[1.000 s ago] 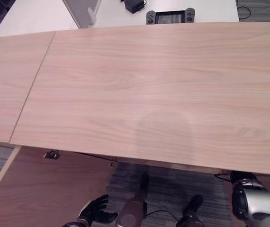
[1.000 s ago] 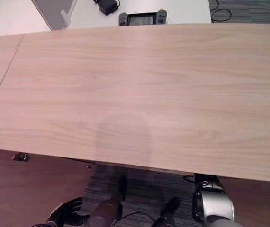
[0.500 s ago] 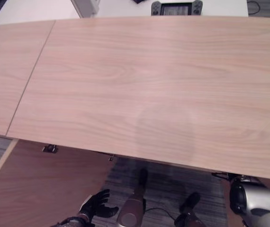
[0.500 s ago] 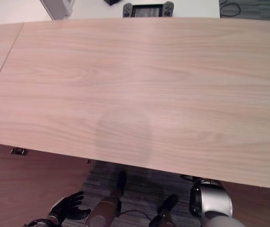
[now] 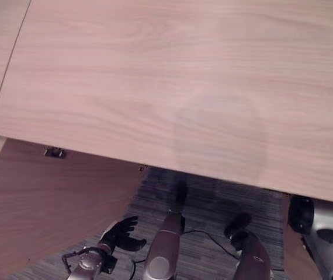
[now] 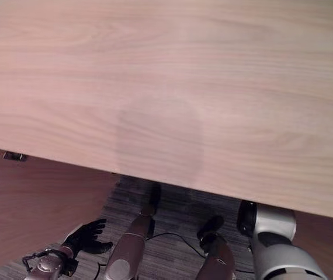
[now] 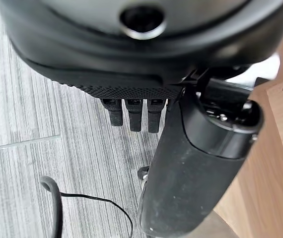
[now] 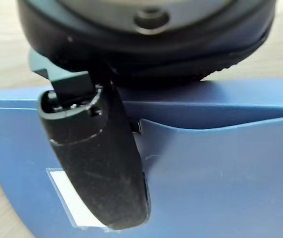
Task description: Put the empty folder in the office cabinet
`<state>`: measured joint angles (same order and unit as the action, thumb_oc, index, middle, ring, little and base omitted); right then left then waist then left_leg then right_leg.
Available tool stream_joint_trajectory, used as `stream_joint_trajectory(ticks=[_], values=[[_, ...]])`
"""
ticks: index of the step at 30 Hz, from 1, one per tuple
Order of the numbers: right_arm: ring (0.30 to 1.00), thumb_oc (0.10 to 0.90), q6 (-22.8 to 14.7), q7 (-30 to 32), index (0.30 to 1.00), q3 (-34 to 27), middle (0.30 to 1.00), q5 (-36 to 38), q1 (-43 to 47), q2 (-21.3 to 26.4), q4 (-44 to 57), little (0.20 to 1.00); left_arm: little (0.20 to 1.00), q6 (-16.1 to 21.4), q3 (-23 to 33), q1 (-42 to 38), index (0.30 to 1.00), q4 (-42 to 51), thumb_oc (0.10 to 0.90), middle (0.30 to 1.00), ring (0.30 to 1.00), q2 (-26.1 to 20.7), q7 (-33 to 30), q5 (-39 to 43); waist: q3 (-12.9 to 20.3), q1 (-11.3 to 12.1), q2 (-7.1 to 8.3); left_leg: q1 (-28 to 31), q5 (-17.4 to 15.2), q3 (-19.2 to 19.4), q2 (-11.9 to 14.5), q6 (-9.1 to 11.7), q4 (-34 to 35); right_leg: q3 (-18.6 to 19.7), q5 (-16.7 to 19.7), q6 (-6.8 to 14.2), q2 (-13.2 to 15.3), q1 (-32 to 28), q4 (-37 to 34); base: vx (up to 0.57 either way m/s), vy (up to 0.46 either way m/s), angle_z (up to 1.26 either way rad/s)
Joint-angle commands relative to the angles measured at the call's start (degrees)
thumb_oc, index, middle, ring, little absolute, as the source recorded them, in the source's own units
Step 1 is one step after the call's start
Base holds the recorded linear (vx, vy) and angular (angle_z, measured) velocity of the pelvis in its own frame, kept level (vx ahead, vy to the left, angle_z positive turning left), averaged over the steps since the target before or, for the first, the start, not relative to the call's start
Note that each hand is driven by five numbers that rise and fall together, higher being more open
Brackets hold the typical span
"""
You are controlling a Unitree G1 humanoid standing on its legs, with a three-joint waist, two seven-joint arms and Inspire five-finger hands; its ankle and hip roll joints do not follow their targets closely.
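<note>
A blue folder [image 8: 221, 173] with a white label [image 8: 64, 198] lies against my right hand [image 8: 97, 163] in the right wrist view. The thumb presses flat on the folder's face, and the fingers are hidden behind it. In the eye views my right forearm [image 5: 324, 221] reaches under the desk's near edge, which covers the hand and folder. My left hand [image 5: 120, 233] hangs low over the floor with its fingers [image 7: 131, 116] straight and nothing in them.
A wide light wooden desk top [image 5: 166, 76] spans the eye views. Below its near edge at the left stands a brown wooden panel [image 5: 38, 204] with a small metal fitting [image 5: 54, 152]. Grey striped carpet [image 5: 207, 198] lies beneath.
The camera has tilted down, so the desk's far edge and the devices there have left the picture. My left hand stays low by the floor, with more of its wrist in sight.
</note>
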<state>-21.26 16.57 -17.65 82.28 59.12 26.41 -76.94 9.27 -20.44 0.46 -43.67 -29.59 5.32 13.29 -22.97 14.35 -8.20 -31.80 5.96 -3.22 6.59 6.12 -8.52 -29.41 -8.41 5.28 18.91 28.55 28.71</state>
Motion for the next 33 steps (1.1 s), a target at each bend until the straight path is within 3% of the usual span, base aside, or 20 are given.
stream_joint_trajectory(ticks=[1,10,19,20,21,22,33], values=[[0.300,0.400,-1.74,1.99,0.300,1.65,0.300,-0.67,5.69,9.29,3.63,0.300,0.900,1.50,-1.63,-0.06,0.900,-1.38,0.800,0.900,0.900,-4.04,-2.37,2.02,1.33,2.35,-0.75,0.05,-9.66,0.82,2.94,3.29,-8.96,1.58,-7.27,4.77,-0.02,-3.23,1.55,-0.01,-0.040,0.33],[0.300,0.400,-1.71,2.48,0.300,2.79,0.300,-0.40,6.84,10.37,1.97,0.300,0.900,1.85,-2.07,-1.43,0.900,-2.85,0.800,0.900,0.900,-3.36,-3.67,2.17,0.67,2.54,-1.69,-4.91,-9.75,-0.46,2.21,3.06,-10.60,1.81,-9.32,4.53,1.22,1.88,5.67,0.00,-0.024,0.18],[0.300,0.400,-1.54,2.30,0.300,4.05,0.300,-0.29,8.00,11.50,1.99,0.300,0.900,2.05,-1.91,-1.65,0.900,-2.72,0.800,0.900,0.900,-3.64,-4.06,2.97,0.96,2.77,-1.93,-6.23,-9.43,-0.51,1.51,3.03,-9.77,1.85,-9.55,4.62,1.97,3.51,6.53,0.01,-0.001,0.01],[0.493,0.529,-1.38,2.08,0.493,4.12,0.493,-0.10,8.02,11.46,1.95,0.493,0.900,2.15,-1.73,-1.70,0.900,-2.87,0.800,0.900,0.900,-3.73,-4.04,3.09,1.01,2.90,-1.97,-6.19,-9.44,-0.57,1.30,2.99,-9.51,1.80,-9.59,4.59,1.95,3.35,6.36,0.03,-0.002,0.02],[0.615,0.610,-1.37,2.03,0.615,4.13,0.615,-0.05,8.01,11.45,1.94,0.615,0.900,2.18,-1.72,-1.69,0.900,-2.88,0.800,0.900,0.900,-3.74,-4.03,3.11,1.02,2.87,-1.96,-6.18,-9.43,-0.58,1.29,2.98,-9.48,1.78,-9.58,4.60,1.96,3.33,6.33,0.05,-0.002,0.01],[0.900,0.800,-1.29,1.88,0.900,4.03,0.900,0.05,7.77,11.55,1.81,0.900,0.900,2.19,-1.51,-1.66,0.900,-3.02,0.800,0.900,0.900,-3.81,-4.08,3.14,1.04,2.85,-2.06,-6.05,-9.36,-0.62,1.15,3.02,-9.20,1.71,-9.59,4.65,1.97,3.32,6.22,0.04,0.001,0.02],[0.900,0.800,0.72,4.14,0.900,4.82,0.900,-0.85,8.52,12.36,-2.59,0.900,0.900,1.88,-2.25,-2.12,0.900,-3.34,0.800,0.900,0.900,-4.45,-4.43,2.50,1.11,2.49,-1.63,-5.01,-9.34,-0.65,0.56,2.95,-8.43,2.07,-9.48,4.59,1.76,2.55,5.69,0.02,0.003,0.03]])
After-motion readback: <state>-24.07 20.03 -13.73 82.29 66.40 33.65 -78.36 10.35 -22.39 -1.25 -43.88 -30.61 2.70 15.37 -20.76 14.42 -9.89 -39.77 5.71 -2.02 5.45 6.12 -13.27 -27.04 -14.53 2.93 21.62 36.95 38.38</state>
